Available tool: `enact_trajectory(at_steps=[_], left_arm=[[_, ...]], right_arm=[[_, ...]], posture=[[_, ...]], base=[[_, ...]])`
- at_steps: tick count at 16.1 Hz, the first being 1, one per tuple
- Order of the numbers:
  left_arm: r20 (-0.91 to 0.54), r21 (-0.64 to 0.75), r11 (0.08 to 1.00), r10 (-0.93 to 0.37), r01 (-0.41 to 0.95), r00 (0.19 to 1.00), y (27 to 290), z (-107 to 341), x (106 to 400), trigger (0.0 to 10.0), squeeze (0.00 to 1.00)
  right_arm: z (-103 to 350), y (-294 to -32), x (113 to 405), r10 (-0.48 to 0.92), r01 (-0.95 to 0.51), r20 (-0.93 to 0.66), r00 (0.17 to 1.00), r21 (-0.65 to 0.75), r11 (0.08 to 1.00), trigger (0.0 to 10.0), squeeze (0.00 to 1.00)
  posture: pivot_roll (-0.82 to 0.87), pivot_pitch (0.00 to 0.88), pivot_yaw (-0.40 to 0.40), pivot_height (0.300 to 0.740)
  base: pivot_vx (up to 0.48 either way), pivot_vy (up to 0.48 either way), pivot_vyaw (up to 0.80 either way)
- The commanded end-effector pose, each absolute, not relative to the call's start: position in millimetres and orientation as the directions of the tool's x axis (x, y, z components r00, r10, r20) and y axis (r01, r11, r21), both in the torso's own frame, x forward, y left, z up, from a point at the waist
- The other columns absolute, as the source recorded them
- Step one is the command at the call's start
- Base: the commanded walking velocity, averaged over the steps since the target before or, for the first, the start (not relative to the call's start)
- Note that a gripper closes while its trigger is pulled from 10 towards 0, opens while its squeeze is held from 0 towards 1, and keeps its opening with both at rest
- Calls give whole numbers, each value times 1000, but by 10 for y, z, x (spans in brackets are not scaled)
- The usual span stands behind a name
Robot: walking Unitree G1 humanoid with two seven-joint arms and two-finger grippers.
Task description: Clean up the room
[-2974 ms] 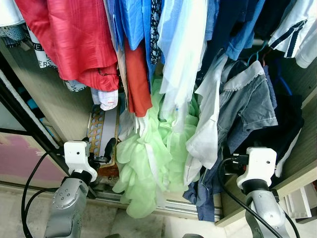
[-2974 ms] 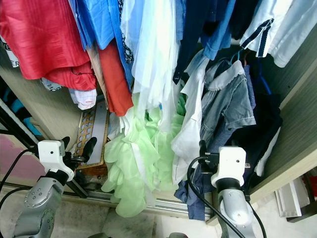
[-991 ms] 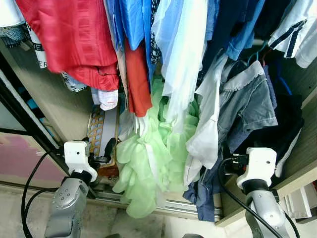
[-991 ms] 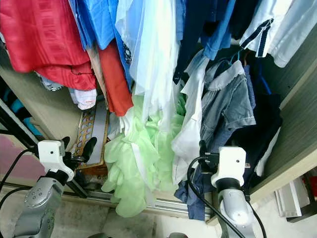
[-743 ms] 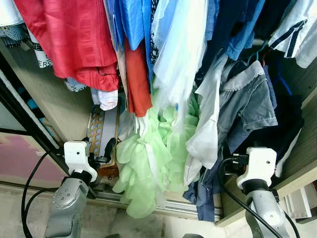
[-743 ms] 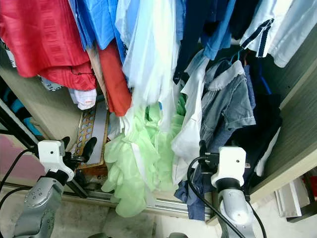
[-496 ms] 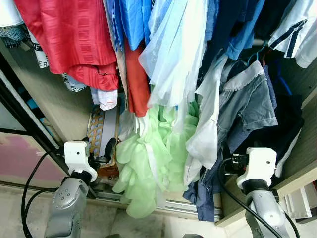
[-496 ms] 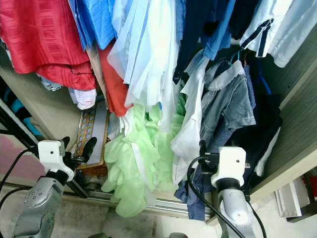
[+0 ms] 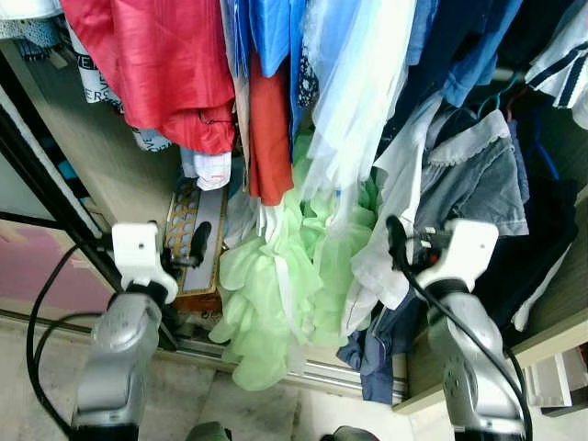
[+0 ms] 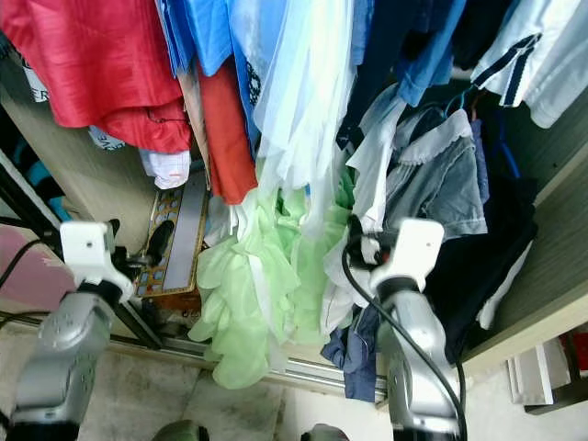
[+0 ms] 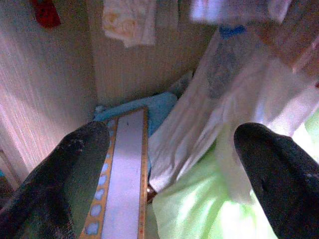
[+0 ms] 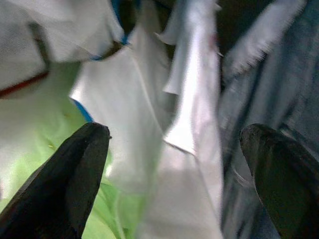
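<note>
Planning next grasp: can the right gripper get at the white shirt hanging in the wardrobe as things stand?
Probably yes. The right gripper is open and aimed at the white shirt, with nothing between them; the grey shirt hangs close beside it.

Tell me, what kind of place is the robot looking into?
Most likely a bedroom wardrobe: crowded hanging clothes such as a red shirt and a light green dress, wood-grain side walls, and a sliding-door track along the bottom.

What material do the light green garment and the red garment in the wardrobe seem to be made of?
The light green garment looks like thin, sheer chiffon-like fabric: it is ruffled and lets light through. The red garment looks like woven cloth with a faint check texture and slight sheen, possibly linen or cotton.
</note>
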State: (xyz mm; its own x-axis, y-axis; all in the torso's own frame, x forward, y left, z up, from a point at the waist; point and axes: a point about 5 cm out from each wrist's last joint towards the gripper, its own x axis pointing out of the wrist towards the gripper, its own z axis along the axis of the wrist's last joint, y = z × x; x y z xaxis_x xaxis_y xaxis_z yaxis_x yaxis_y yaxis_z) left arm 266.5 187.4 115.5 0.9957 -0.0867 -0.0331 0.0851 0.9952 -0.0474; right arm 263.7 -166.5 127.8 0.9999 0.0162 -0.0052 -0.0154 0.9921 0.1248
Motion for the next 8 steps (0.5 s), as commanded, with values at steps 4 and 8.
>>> enact_trajectory(at_steps=[4, 8], left_arm=[[-20, -30, 997, -74, 73, 997, 1908, 1158, 2669, 10000, 0], [129, 96, 995, -39, 27, 991, 1971, 1262, 2654, 10000, 0]], right_arm=[[1174, -1717, 2657, 29, -26, -54, 998, 56, 998, 10000, 0], [1232, -1678, 2639, 121, -115, 56, 991, -111, 987, 10000, 0]], posture=[[-14, 24, -36, 740], [-14, 3, -49, 740]], base=[[0, 0, 0], [0, 0, 0]])
